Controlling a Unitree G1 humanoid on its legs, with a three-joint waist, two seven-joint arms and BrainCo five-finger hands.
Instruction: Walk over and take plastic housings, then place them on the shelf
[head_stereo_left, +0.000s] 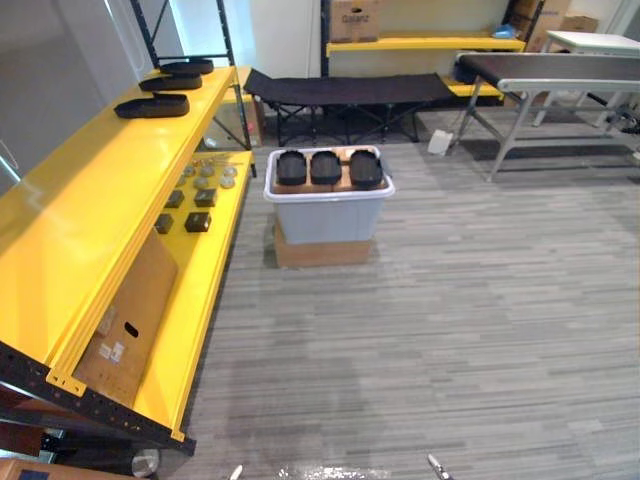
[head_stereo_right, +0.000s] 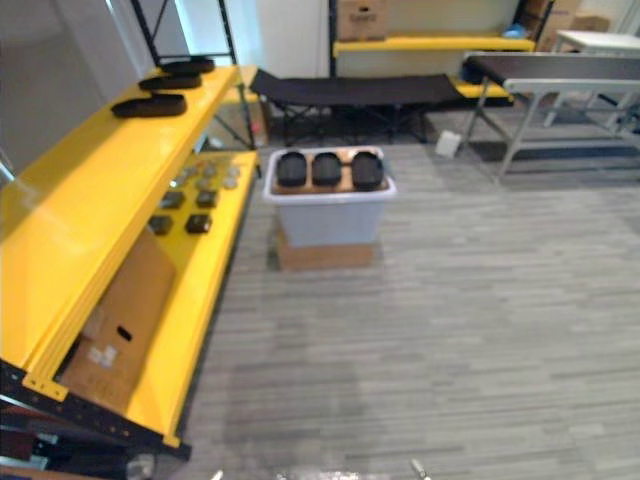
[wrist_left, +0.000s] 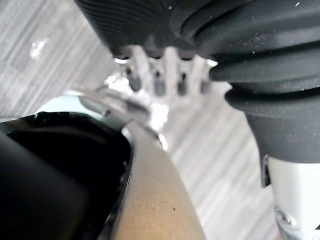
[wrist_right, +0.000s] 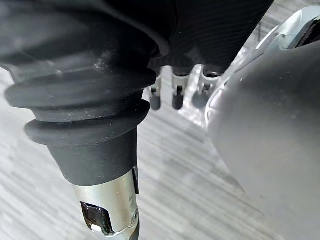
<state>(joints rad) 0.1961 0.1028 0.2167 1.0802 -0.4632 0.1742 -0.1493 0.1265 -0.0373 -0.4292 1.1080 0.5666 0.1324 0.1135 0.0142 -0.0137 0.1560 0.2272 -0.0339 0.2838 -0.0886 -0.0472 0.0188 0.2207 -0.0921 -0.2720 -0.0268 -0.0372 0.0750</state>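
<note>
1. Three black plastic housings (head_stereo_left: 326, 167) lie side by side in a pale bin (head_stereo_left: 330, 215) set on a cardboard box (head_stereo_left: 322, 252), just beside the yellow shelf (head_stereo_left: 90, 210).
2. Three more housings (head_stereo_left: 152, 105) lie on the shelf's top level.
3. The left robot hand (wrist_left: 159, 75) hangs released above the floor (head_stereo_left: 480, 300), fingers straight.
4. The right robot hand (wrist_right: 176, 95) hangs likewise released.

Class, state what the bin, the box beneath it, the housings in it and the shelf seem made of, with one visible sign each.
Bin: likely plastic, pale grey, smooth moulded rim.
Box beneath: cardboard, matt brown, flat sides.
Housings: probably plastic, black, rounded moulded shapes with slight sheen.
Shelf: seemingly painted metal, glossy yellow, light reflecting on its top.
</note>
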